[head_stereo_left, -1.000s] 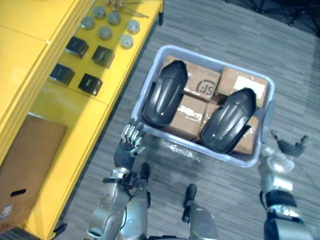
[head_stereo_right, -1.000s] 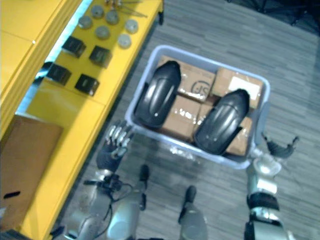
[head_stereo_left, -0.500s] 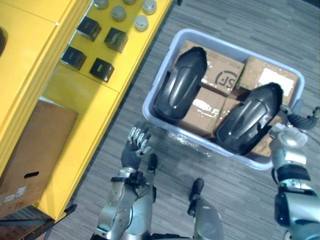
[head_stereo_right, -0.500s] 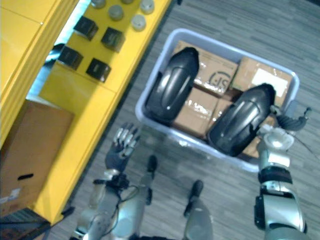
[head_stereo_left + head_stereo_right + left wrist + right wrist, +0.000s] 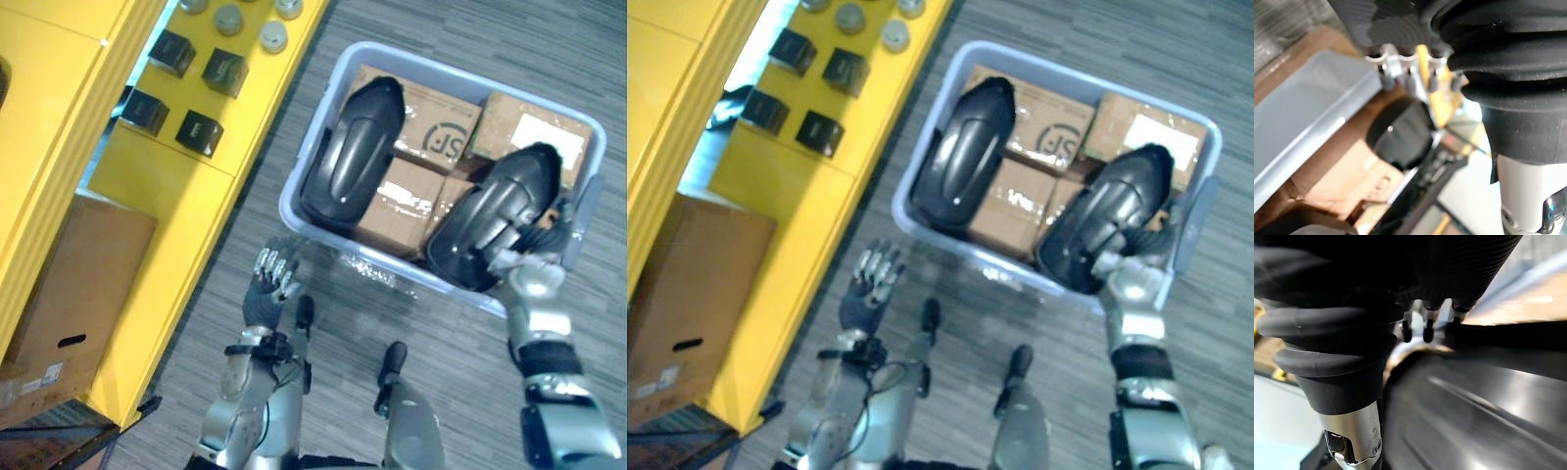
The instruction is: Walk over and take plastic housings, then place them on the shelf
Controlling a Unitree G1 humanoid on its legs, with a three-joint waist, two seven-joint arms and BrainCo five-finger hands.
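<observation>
The left hand (image 5: 271,285) is held low over the grey floor (image 5: 460,357), just short of the near wall of a pale blue bin (image 5: 372,259); its fingers are relaxed and slightly spread, with nothing between them. The right hand (image 5: 544,242) is seen at the near end of the right housing (image 5: 495,215). In the right wrist view its fingers (image 5: 1427,330) are stretched out straight over the glossy black shell, and contact cannot be made out.

Both housings are lain in the bin on top of taped cardboard boxes (image 5: 446,137). Each is a long, domed black plastic shell, smooth and shiny, with raised ribs along its back and a rounded end. The left housing (image 5: 353,152) is set apart from the right one, towards the bin's left wall.

Beside the bin, to the left, a yellow shelf (image 5: 176,225) is seen, with small black boxes (image 5: 199,132) and grey discs (image 5: 273,37) on it. A brown carton (image 5: 78,274) is stored lower down.
</observation>
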